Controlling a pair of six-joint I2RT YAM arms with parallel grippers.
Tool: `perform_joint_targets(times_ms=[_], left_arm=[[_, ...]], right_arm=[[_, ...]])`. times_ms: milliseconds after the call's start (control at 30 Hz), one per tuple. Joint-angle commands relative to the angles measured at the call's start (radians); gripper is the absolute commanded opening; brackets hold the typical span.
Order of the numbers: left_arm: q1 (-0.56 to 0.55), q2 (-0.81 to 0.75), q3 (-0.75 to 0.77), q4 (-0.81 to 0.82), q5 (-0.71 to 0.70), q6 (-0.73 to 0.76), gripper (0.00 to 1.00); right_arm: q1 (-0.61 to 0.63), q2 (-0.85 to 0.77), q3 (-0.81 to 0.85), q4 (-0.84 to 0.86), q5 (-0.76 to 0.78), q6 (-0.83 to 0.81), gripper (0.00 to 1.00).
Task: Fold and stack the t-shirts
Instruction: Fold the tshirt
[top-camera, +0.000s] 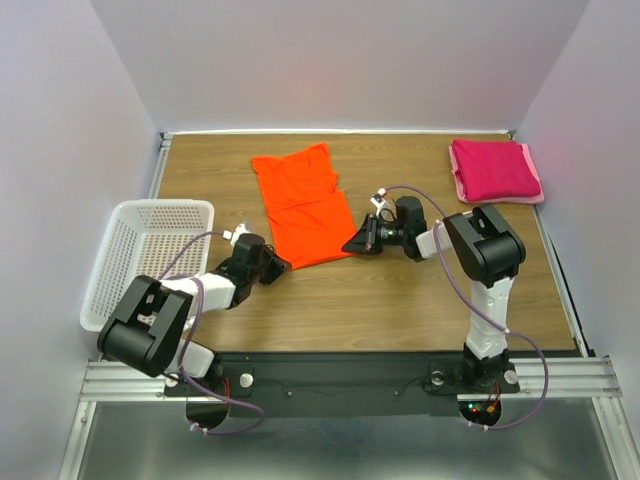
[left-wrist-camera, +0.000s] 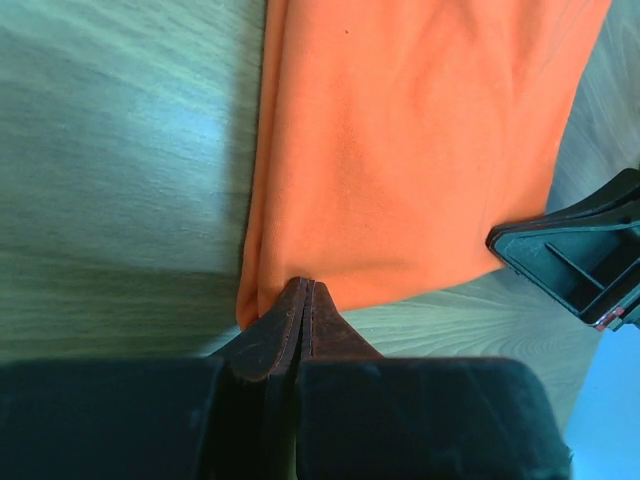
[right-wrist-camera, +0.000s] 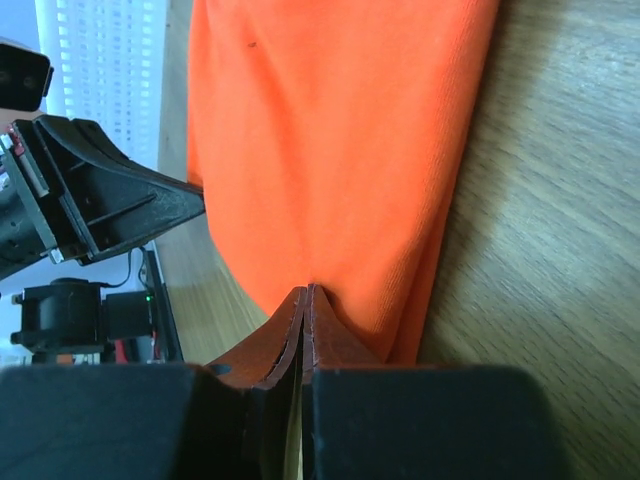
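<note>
The orange t-shirt lies flat on the wooden table, a long narrow shape running from the far middle of the board toward the arms, its sleeves at the far end and its hem nearest the robot; the cloth looks doubled along its length, with a soft rolled fold down one side in both wrist views. The left gripper is at the hem's left corner and the right gripper at its right corner; each has its fingers pressed together with almost no gap, nipping the orange edge. Seen from the left wrist, the brown pads meet right at the hem of the shirt, near the corner; from the right wrist, the pads meet on the hem in the same way. The magenta t-shirt sits folded in a neat square at the far right corner of the table, a paler pink edge showing beneath it, well apart from both arms. A white lattice basket stands at the table's left edge, beside the left arm.
</note>
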Motion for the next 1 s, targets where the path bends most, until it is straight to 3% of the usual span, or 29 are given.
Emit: perform_joint_targets(times_ms=[0, 133, 267, 367, 733, 967], left_arm=[[0.011, -0.016, -0.037, -0.126, -0.042, 0.007, 0.04], [0.011, -0.083, 0.058, -0.200, -0.078, 0.073, 0.10], [0.018, -0.073, 0.202, -0.261, -0.140, 0.169, 0.11], [0.055, 0.001, 0.323, -0.270, -0.145, 0.229, 0.11], [0.164, 0.359, 0.632, -0.265, -0.092, 0.309, 0.14], [0.208, 0.465, 0.658, -0.256, -0.066, 0.303, 0.14]], right_arm=[[-0.013, -0.030, -0.030, 0.011, 0.013, -0.036, 0.04], [-0.013, -0.111, 0.034, -0.027, -0.010, 0.004, 0.06], [-0.013, -0.101, 0.203, -0.116, -0.014, -0.013, 0.07], [-0.013, -0.039, 0.398, -0.153, -0.013, -0.011, 0.07], [-0.014, 0.286, 0.824, -0.228, 0.018, 0.012, 0.07], [-0.017, 0.418, 0.834, -0.236, 0.071, 0.016, 0.07]])
